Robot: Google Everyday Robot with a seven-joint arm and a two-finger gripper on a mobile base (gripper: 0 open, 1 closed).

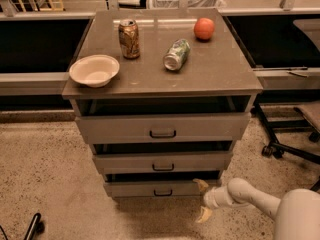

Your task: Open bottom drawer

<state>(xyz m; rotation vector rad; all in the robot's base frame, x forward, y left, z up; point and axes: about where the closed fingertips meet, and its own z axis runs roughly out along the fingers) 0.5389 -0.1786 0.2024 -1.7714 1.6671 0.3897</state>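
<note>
Bottom drawer (145,188) sitting lowest in three-drawer stack, front jutting slightly, dark gap showing above. My gripper (202,200) hovering low at its right end, fingers spread wide, upper fingertip (201,185) just beside drawer front; contact unclear. Bowl (94,70), upright can (129,39), tipped can (177,54), orange fruit (204,28) resting on cabinet top (220,69).

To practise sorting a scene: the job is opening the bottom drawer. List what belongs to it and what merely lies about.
Job: bottom drawer, its handle, gripper open by its right end.
Lying about: bowl, upright can, tipped can, orange fruit.
</note>
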